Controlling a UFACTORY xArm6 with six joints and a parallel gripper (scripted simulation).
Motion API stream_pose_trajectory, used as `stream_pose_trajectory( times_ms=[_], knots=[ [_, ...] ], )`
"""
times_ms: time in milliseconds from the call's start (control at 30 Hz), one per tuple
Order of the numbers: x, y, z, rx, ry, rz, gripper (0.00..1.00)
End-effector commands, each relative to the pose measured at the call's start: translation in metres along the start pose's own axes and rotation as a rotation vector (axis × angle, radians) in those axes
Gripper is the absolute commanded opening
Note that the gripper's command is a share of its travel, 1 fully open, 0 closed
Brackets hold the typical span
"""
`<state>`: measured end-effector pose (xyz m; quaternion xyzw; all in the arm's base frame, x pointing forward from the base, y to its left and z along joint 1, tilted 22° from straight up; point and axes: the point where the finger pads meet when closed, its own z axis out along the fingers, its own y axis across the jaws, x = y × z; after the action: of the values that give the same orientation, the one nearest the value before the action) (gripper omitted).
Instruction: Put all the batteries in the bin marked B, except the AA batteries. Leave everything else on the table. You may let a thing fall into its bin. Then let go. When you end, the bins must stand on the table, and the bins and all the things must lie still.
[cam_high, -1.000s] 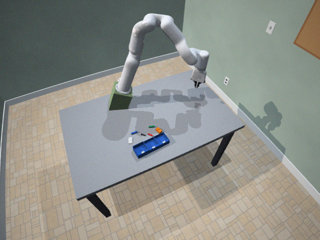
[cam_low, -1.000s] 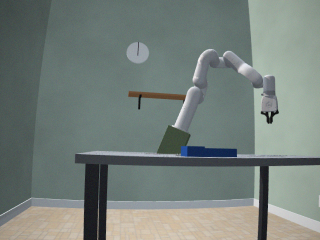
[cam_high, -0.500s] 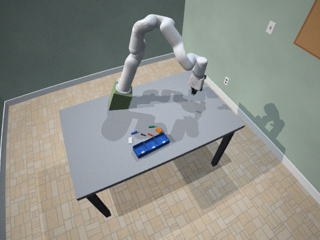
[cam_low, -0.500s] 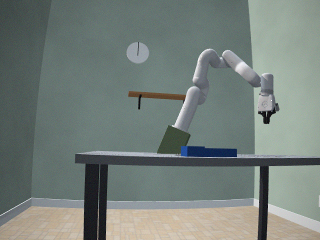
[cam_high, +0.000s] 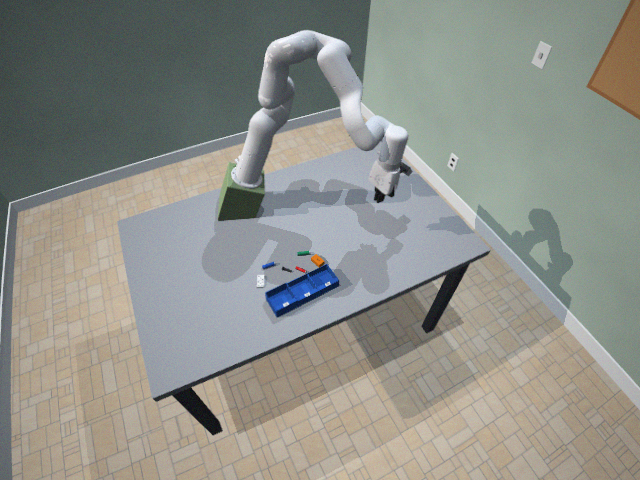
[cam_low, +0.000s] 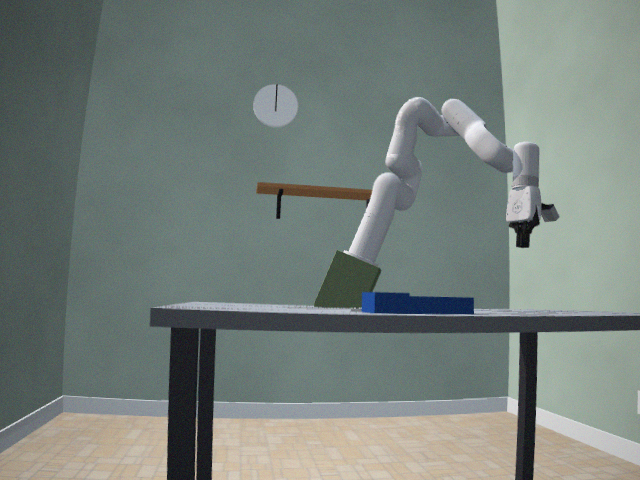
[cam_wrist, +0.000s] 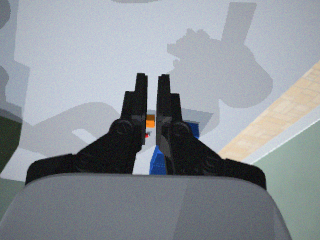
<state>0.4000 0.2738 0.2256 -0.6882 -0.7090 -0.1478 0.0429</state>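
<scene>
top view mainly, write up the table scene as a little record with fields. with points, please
hand: nearly closed, empty, raised; the hand (cam_high: 379, 198) (cam_low: 522, 245) (cam_wrist: 152, 90)
container: blue bin row (cam_high: 308, 299) (cam_low: 418, 304) (cam_wrist: 157, 162), three compartments, on the table
bin contents: none seen
loose small things: green (cam_high: 303, 253), blue (cam_high: 268, 265), black (cam_high: 286, 269), red (cam_high: 300, 269) (cam_wrist: 147, 135)
blocky things: orange (cam_high: 317, 260) (cam_wrist: 150, 121), white (cam_high: 260, 281)
bin letters: too small to read
</scene>
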Motion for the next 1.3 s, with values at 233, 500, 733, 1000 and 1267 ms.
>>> stream_pose_trajectory(
  times_ms=[233,500,733,1000,1267],
  knots=[
    [-0.054,0.015,0.004,0.005,-0.005,0.195,0.07],
    [-0.093,0.02,0.006,0.01,-0.008,0.352,0.07],
    [-0.126,0.022,0.008,0.013,-0.008,0.51,0.07],
    [-0.169,0.021,0.01,0.016,-0.006,0.668,0.07],
    [-0.202,0.017,0.01,0.017,-0.002,0.826,0.07]
  ],
)
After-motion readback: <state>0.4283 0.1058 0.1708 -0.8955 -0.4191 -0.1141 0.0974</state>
